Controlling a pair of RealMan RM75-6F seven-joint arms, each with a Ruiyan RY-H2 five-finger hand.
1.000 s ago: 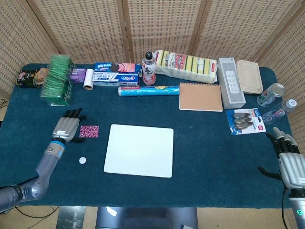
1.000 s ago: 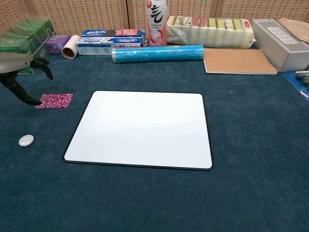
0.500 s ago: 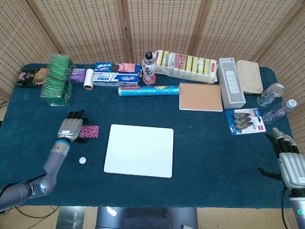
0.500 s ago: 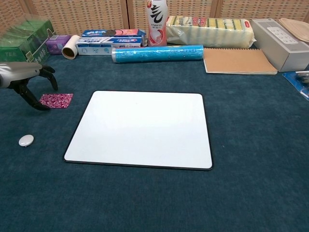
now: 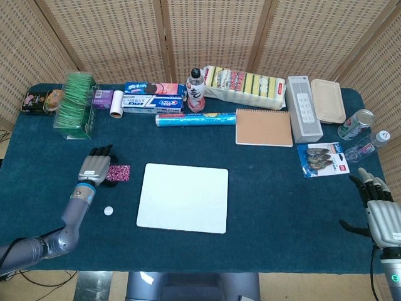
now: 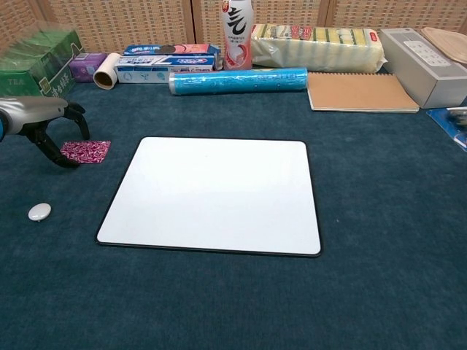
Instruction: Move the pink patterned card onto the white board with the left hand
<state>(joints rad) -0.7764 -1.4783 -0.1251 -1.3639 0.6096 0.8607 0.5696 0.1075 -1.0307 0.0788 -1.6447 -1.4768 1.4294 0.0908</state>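
The pink patterned card (image 6: pixel 85 151) (thin, light, flat on the bench (image 6: pixel 233 299)) likely requires an edge pinch; the left robot hand (image 6: pixel 45 125) arches over it, fingers apart, holding nothing.

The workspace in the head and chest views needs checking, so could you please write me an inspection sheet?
Surface: table covered in dark teal cloth.
Job's things: pink patterned card flat on the cloth, left of the white board, apart from it.
Clutter: small white disc, blue roll, brown notebook, drink bottle, sponge pack, grey box, green tea box and more along the back.
Hands: left hand arched over the card's left edge, contact unclear; right hand open, at the table's right edge.
Cables: dark cable on the floor, lower left.
Surroundings: wicker screens behind.
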